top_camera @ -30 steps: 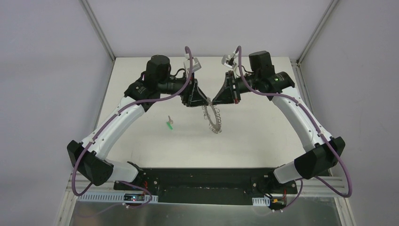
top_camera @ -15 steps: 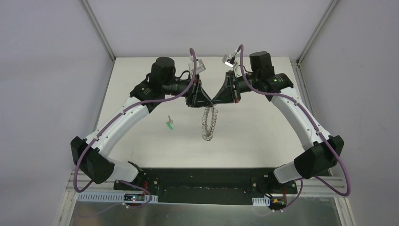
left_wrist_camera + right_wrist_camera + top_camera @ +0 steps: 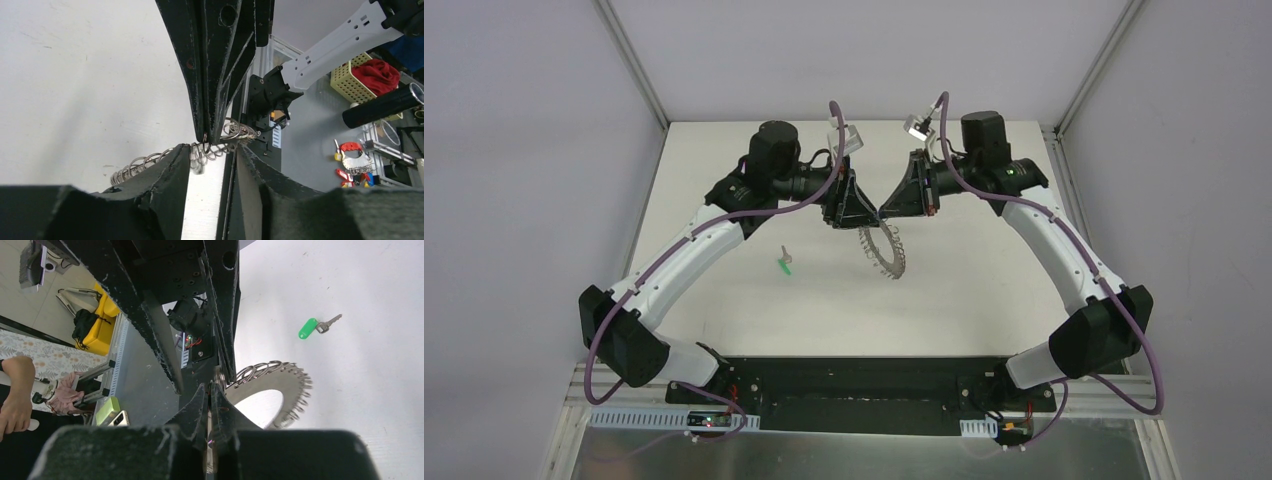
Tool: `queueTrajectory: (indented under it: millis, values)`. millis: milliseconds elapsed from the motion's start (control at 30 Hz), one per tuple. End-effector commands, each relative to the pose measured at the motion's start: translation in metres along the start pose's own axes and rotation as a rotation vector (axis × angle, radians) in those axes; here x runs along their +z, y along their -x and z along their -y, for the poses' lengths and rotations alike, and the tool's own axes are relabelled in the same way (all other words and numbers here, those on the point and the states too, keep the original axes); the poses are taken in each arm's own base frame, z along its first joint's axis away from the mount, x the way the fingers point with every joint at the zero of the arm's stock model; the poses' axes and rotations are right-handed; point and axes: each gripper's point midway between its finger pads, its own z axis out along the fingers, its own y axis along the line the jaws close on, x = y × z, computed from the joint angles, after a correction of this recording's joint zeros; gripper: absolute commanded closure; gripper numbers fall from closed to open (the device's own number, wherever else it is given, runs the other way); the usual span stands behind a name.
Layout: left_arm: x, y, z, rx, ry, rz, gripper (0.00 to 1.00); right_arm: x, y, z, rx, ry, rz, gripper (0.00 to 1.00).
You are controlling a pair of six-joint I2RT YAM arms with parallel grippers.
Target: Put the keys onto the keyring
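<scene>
– White tabletop [image 3: 984, 290], pale walls on three sides, both arms reaching in to meet above its far half. What is the condition of the work piece?

– The flat grey metal keyring with its fringe of small wire loops [image 3: 295, 390] is off the table and tilted, hanging below the point where the two tools meet. The right gripper [image 3: 209, 392] is clenched on its upper edge and appears to carry it.

– And the left gripper [image 3: 212, 150]?

– Its jaws stand parted. In its own wrist view bare table shows through the gap, and the ring's loops cross just at the fingertips. I see no clamp there. Whether a pad touches the loops, I cannot tell.

– Location of the key?

– The small silver key with the bright green plastic head [image 3: 317, 326] lies flat on the table, well apart from the ring, to the left of it in the overhead view. Neither gripper is near it.

– Progress, then?

– Early, in my judgement. The ring is lifted and presented, which is preparation only. The key has not been picked up, and none of the loops carries it. Outstanding steps are to secure the ring steadily, fetch the key, and thread its head hole onto a loop.

– Risks noted?

– The key is tiny and lies flat, so it will likely be awkward to pinch. A ring held by one edge may swing.
</scene>
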Motion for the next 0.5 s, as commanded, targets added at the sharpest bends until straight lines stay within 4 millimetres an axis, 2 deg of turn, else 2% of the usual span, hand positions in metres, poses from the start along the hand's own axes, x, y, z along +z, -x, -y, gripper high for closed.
queueTrajectory:
  millis: [0,167,467]
  values:
    - [0.000,-0.003,-0.001,0.047,0.019,0.001,0.56,-0.008,0.013,-0.020,-0.071,0.050,0.037,1.00]
    - [-0.008,-0.005,-0.005,0.089,0.070,-0.012,0.51,-0.011,0.011,-0.020,-0.069,0.052,0.041,1.00]
    - [-0.019,0.012,-0.002,0.125,0.109,0.001,0.50,-0.012,0.009,-0.020,-0.055,0.065,0.047,1.00]
